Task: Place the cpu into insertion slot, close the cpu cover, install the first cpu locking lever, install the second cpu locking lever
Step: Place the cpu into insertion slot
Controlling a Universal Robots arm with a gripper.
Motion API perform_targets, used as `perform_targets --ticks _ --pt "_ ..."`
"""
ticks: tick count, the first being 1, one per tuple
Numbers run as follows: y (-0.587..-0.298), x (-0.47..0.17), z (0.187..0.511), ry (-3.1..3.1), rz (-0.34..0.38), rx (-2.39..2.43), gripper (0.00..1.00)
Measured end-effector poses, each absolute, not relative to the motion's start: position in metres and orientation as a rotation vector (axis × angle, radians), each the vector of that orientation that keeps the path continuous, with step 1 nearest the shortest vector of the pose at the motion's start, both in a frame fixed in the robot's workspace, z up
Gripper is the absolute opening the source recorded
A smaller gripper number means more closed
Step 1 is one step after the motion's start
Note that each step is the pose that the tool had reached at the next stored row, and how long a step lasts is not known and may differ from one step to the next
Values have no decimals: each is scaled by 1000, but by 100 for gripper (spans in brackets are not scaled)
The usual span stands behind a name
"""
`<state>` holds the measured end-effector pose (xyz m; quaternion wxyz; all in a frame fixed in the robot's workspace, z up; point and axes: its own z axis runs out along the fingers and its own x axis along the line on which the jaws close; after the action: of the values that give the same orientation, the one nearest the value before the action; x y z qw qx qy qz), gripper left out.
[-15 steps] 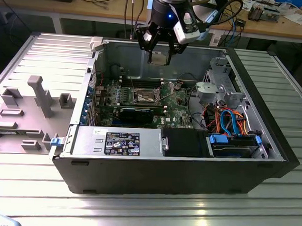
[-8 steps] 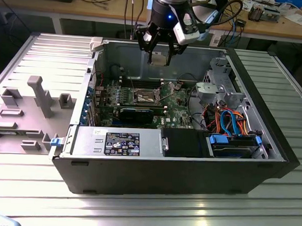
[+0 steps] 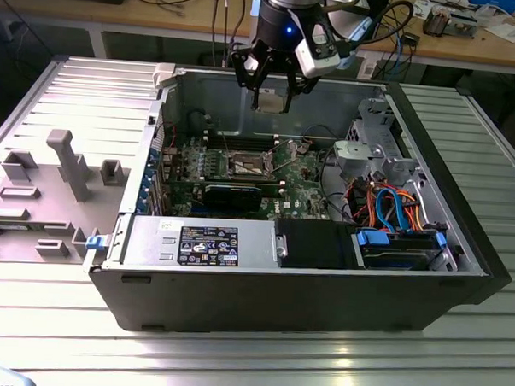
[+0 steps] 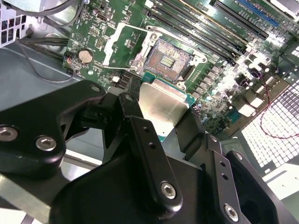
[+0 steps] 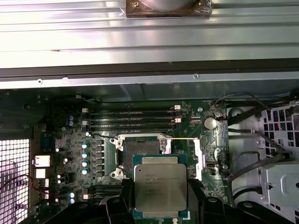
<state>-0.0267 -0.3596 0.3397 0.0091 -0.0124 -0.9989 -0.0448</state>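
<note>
My gripper [image 3: 270,89] hangs over the back of the open computer case, shut on the cpu [image 3: 270,102], a small square chip with a silver-grey top. In both wrist views the cpu [image 5: 160,189] [image 4: 161,105] sits between the black fingers [image 5: 205,207] and is well above the board. The insertion slot [image 3: 246,165] [image 5: 138,150] [image 4: 169,58] lies bare on the green motherboard below, well apart from the chip. The cpu cover [image 4: 108,47] is swung open beside the slot.
Memory slots [image 5: 133,119] run along one side of the socket. A long black card [image 3: 232,194] lies in front of it. The power supply [image 3: 204,242], the drive cage [image 3: 375,151] and coloured cables [image 3: 394,207] crowd the case. A grey fixture [image 3: 66,163] stands at the exterior view's left.
</note>
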Motion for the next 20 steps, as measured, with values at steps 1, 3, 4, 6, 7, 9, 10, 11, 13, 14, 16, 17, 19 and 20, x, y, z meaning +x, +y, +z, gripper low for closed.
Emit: perform_targets --ticks 1,3,4,6,7,9,10,11,13,14,16,17,19,20 --pt "-360 -27 340 -3120 -140 -39 55" --pt "-360 -27 339 -3120 -140 -39 55" --pt "-360 -27 339 -3120 -140 -39 55" --pt "-360 -27 339 -3120 -140 -39 55" --pt "-360 -27 338 -3120 -140 -39 55" --pt "-360 -27 338 -3120 -140 -39 55" --pt "-360 -27 338 -3120 -140 -39 55" --pt "-360 -27 338 -3120 -140 -39 55" --pt "-360 -27 337 -3120 -140 -39 55" --pt "-360 -27 337 -3120 -140 -39 55" --pt "-360 -27 337 -3120 -140 -39 55" --pt "-360 -27 336 -3120 -140 -39 55" --pt "-360 -27 336 -3120 -140 -39 55" --pt "-360 -27 336 -3120 -140 -39 55"
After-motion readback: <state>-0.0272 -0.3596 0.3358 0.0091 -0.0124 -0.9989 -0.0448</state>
